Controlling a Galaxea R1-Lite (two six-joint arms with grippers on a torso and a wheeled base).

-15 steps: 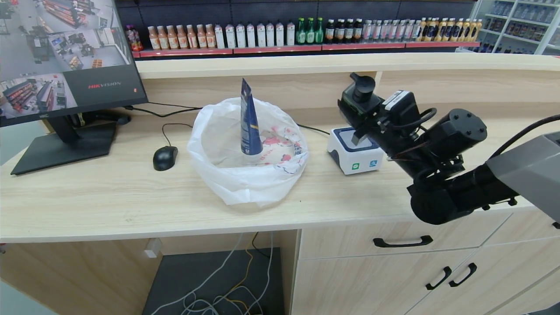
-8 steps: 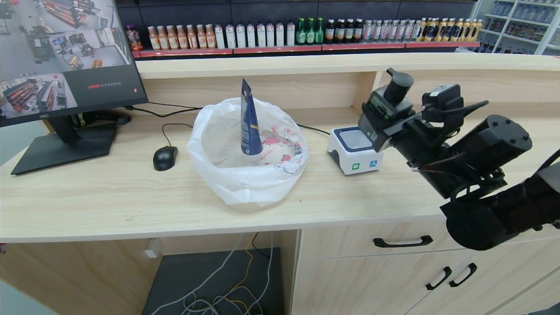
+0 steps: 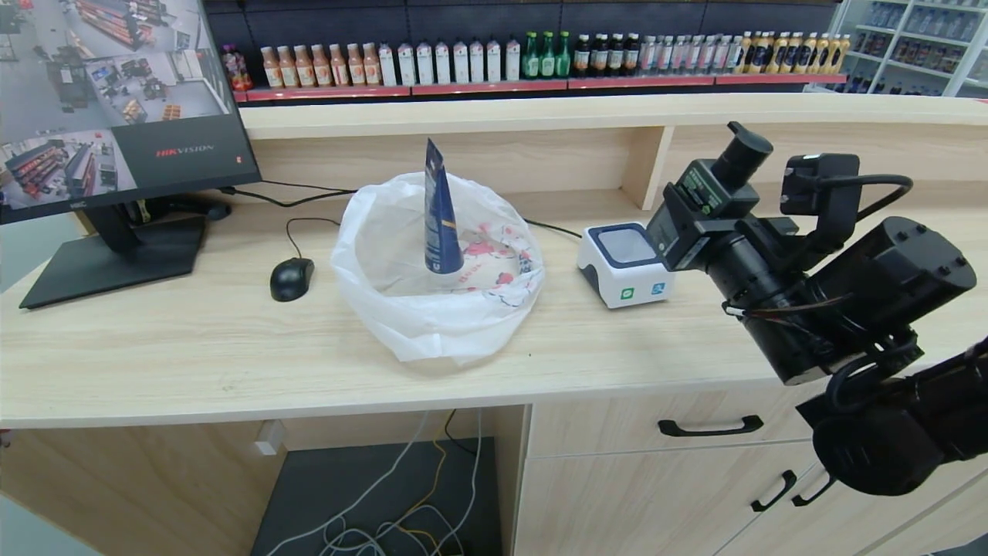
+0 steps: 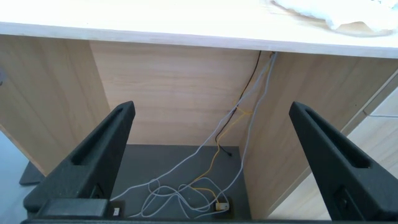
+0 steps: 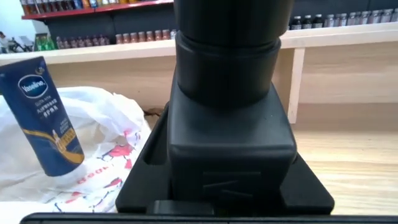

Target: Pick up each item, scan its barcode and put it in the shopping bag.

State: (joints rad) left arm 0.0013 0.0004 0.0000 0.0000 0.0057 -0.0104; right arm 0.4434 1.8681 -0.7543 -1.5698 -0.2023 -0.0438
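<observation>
At the checkout counter (image 3: pixel 193 347), our right gripper (image 3: pixel 697 222) is clenched on a black bottle (image 3: pixel 706 191), held in the air just right of the white scanner (image 3: pixel 625 270) and tilted, its cap pointing up and away to the right. Left of the scanner sits the white shopping bag (image 3: pixel 432 324), its mouth open, with a blue tube (image 3: pixel 440 216) standing upright inside. A black mouse (image 3: pixel 292 278) lies left of the bag, and a monitor (image 3: pixel 100 100) stands at the far left. Our left gripper (image 4: pixel 211 109) hangs released, its fingers wide apart, in front of the counter's edge, facing the recess where loose cables (image 4: pixel 186 186) lie on the floor.
</observation>
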